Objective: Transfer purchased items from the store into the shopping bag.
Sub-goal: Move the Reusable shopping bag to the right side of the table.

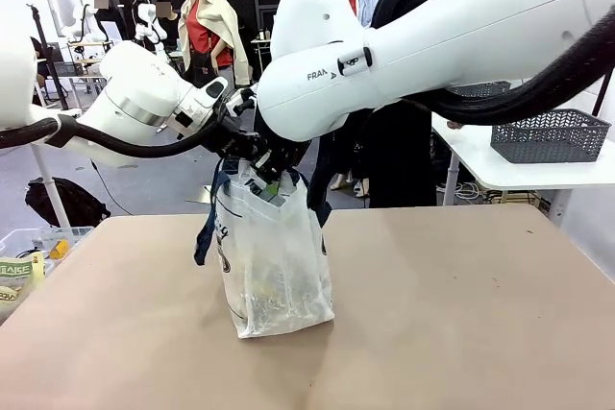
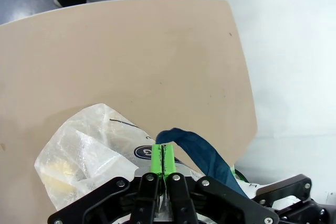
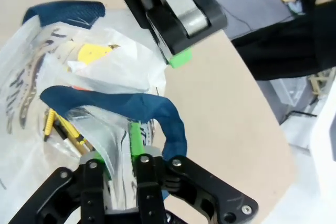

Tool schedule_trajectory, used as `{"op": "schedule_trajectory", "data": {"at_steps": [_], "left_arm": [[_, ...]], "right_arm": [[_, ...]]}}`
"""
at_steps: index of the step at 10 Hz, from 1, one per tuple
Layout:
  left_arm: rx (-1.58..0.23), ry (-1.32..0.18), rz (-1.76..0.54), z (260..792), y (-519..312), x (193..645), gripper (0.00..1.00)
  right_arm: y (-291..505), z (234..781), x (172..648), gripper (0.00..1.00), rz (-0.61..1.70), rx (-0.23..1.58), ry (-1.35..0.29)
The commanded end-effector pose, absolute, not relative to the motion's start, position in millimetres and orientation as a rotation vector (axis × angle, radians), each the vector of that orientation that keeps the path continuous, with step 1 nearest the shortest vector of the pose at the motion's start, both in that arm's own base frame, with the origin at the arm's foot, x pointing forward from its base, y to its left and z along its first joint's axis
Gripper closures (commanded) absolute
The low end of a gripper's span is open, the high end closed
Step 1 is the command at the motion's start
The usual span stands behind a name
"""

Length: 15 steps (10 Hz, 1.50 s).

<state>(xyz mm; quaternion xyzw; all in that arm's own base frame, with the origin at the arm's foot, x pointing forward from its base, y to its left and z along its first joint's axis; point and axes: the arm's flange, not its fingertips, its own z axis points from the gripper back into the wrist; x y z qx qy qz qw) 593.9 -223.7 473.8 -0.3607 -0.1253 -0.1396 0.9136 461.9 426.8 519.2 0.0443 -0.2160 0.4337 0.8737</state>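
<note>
Shopping bag (image 1: 272, 271), translucent white, standing upright on the tan table (image 1: 461, 314) directly beneath both pincers. Left gripper (image 2: 160, 160): green pads pressed together on the bag's rim, a navy strap handle (image 2: 202, 153) just beside them. Right gripper (image 3: 116, 148): fingers pinching the opposite plastic edge, a second navy strap (image 3: 121, 106) looping just beyond its tips. The right wrist view alone looks into the mouth, revealing the purchased items, one bright yellow (image 3: 94, 52). The front view alone shows a grey slotted basket (image 1: 551, 135) well apart on a side table.
</note>
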Motion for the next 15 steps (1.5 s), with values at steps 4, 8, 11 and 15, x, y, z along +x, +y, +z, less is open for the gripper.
{"op": "schedule_trajectory", "data": {"at_steps": [4,8,11,15], "left_arm": [[-0.719,-0.237,-0.277,472,-219,596,1.00],[-0.700,-0.217,-0.290,470,-221,595,1.00],[-0.673,-0.224,-0.304,474,-222,589,1.00],[-0.639,-0.274,-0.278,495,-211,576,1.00]], "right_arm": [[396,534,405,0.00,0.817,0.071,-0.556],[332,598,363,0.00,0.604,0.092,-0.687],[218,638,393,0.00,0.243,0.234,-0.590],[50,577,422,0.00,-0.367,0.387,-0.474]]}}
